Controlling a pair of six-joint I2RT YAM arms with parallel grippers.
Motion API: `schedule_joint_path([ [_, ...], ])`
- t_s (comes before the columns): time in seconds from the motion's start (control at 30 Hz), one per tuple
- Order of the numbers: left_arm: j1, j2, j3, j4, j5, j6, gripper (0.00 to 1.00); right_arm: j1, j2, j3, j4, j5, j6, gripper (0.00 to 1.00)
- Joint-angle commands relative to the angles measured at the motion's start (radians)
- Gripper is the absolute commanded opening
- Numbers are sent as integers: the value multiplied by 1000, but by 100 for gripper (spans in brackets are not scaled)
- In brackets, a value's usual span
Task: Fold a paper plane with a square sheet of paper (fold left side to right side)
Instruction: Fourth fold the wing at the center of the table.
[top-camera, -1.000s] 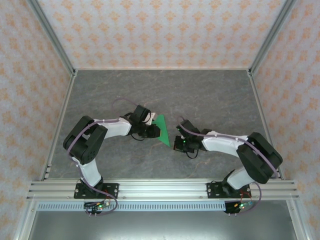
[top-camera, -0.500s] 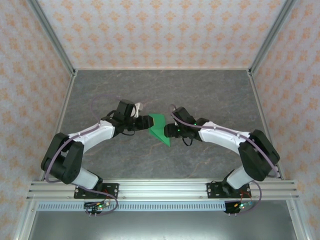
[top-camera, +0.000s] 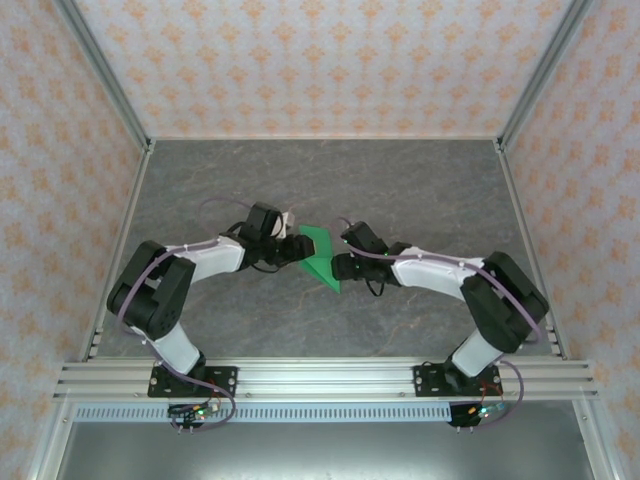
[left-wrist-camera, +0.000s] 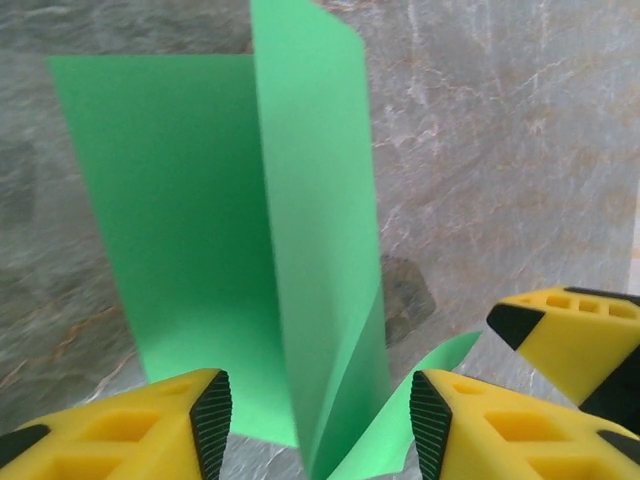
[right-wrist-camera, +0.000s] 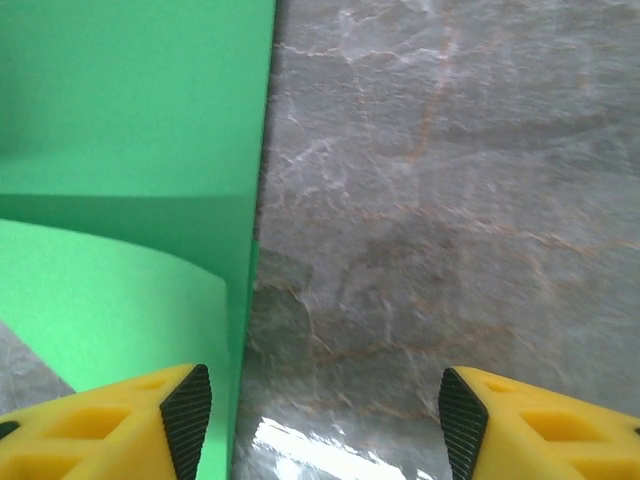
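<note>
The square sheet of paper (top-camera: 320, 254) is bright green and lies partly folded at the middle of the table, pointed toward the near side. In the left wrist view the paper (left-wrist-camera: 180, 220) has one flap standing upright along a crease, and that flap rises between the spread jaws of my left gripper (left-wrist-camera: 320, 420), which is open. My left gripper (top-camera: 299, 247) sits at the sheet's left edge. My right gripper (top-camera: 339, 266) sits at its right edge, open (right-wrist-camera: 322, 420); one finger is over the paper (right-wrist-camera: 130, 150) and bare table lies between the jaws. The right gripper's yellow fingers (left-wrist-camera: 570, 340) show just beyond the sheet.
The grey marbled table (top-camera: 420, 190) is walled by patterned panels at the back and on both sides. Metal posts stand at the back corners and an aluminium rail (top-camera: 320, 376) runs along the near edge by the arm bases.
Both grippers have opened. The right gripper moved up to the sheet's right edge. The left arm swung out and came back, and the paper now shows a raised flap.
</note>
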Motion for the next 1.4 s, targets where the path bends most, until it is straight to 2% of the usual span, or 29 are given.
schedule_joint_path([
  [0.0, -13, 14, 42, 49, 9, -29, 48, 27, -152, -54, 53, 104, -44, 69],
  [0.17, -13, 24, 49, 94, 6, -96, 43, 150, -219, -65, 38, 200, -98, 71],
  [0.33, -12, 19, 64, 100, 2, -140, 43, 256, -98, -16, 66, 261, -115, 71],
  [0.53, -13, 15, 99, 54, -17, -163, 43, 274, 42, 63, 80, 275, -146, 66],
  [0.8, -12, 16, 123, 20, -29, -172, 43, 274, 128, 108, 66, 310, -162, 56],
  [1.1, -13, 16, 144, -10, -35, -164, 43, 274, 167, 122, 50, 357, -138, 48],
  [1.37, -11, 9, 150, -33, -47, -149, 44, 273, 183, 125, 34, 357, -131, 35],
])
